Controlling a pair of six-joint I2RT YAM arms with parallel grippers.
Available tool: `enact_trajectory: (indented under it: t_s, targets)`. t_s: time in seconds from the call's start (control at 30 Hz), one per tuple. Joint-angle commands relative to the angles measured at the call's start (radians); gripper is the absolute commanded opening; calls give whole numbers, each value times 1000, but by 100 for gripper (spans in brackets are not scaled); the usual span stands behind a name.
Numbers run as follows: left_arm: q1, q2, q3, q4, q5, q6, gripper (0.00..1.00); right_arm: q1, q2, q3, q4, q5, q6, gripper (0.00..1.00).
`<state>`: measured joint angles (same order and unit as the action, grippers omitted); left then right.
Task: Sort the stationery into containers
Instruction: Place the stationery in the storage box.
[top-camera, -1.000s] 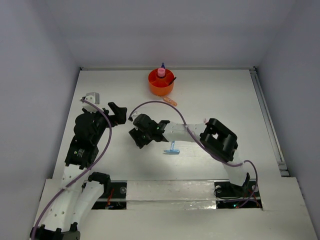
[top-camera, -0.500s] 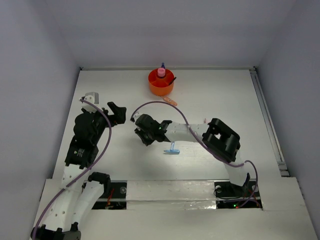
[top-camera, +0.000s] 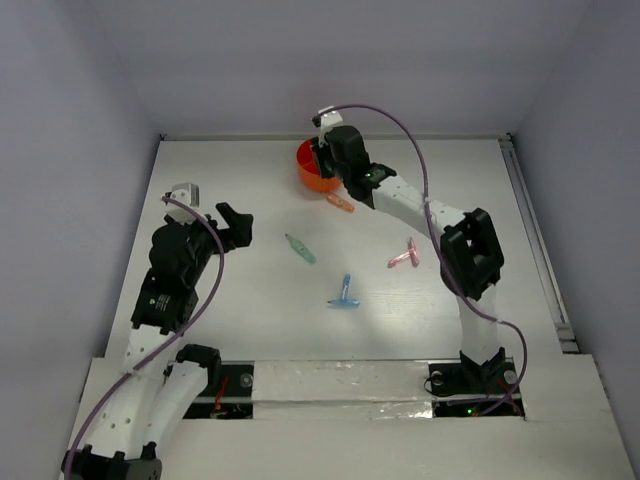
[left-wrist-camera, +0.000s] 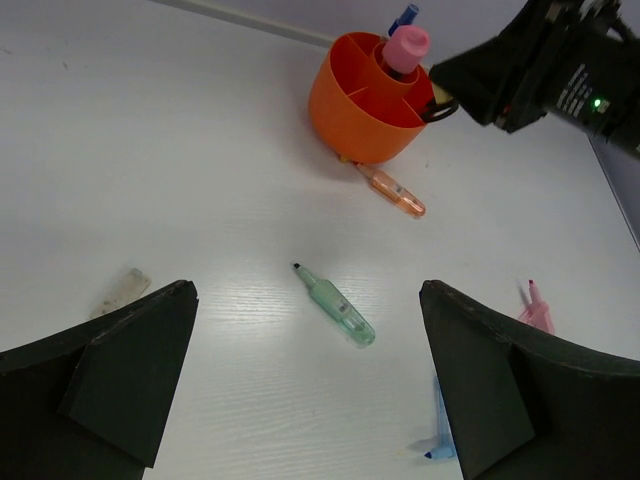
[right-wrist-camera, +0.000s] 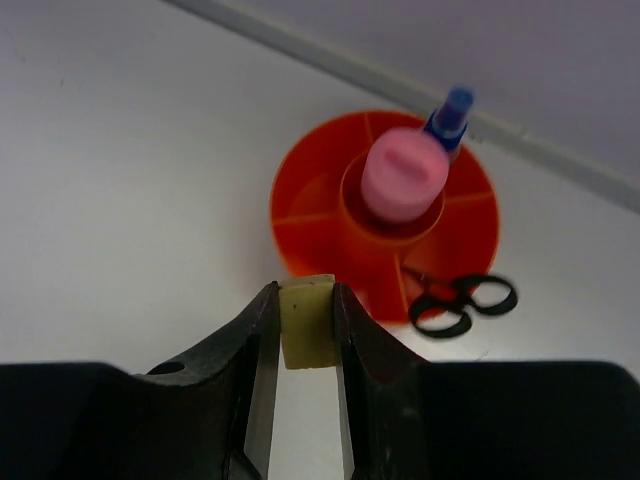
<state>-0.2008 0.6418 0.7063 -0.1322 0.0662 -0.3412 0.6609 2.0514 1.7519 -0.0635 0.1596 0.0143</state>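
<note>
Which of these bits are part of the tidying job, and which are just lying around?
Job: orange tub, glue bottle, blue pen, scissors, tan eraser in the right gripper, green piece, orange piece, pink piece, light-blue T-shaped piece.
Just there: purple cable, beige scrap, unclear what.

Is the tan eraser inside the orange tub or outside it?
Outside. The right claw pinches the tan eraser by the near rim of the orange tub, not within any compartment.

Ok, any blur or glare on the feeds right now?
Right wrist: eraser cube sharp, scissors slightly smeared. Left wrist: green piece crisp, end effector fingers dark and featureless. Top external: even light, mild bright patch on the table.
</note>
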Motion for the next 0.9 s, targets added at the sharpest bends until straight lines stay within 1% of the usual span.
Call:
enact_trajectory:
  t_s: [0.0,0.13,0.2,0.37,0.47,0.73,0.8,0.83,0.87]
  targets:
    - [4,15,12,29,-12,1,92,16,70,112,83,-26,-131,12]
    - [4,25,12,25,-17,2,92,-4,131,208,65,-28,-186,12]
    - [15,30,12,28,-16,2,92,-4,156,227,67,-28,-212,13]
    - [24,33,12,26,-14,2,92,-4,167,207,120,-22,-283,13]
    - [24,36,12,25,-14,2,92,-4,193,225,120,-2,-322,13]
    - [34,48,12,23,-17,2,92,-14,233,219,148,23,-375,16]
    - [43,52,12,22,-17,2,92,-14,236,216,151,27,-375,19]
    - [43,53,12,22,-17,2,92,-14,237,212,154,27,-373,23]
    - [43,56,12,22,-17,2,92,-14,236,207,157,27,-372,25]
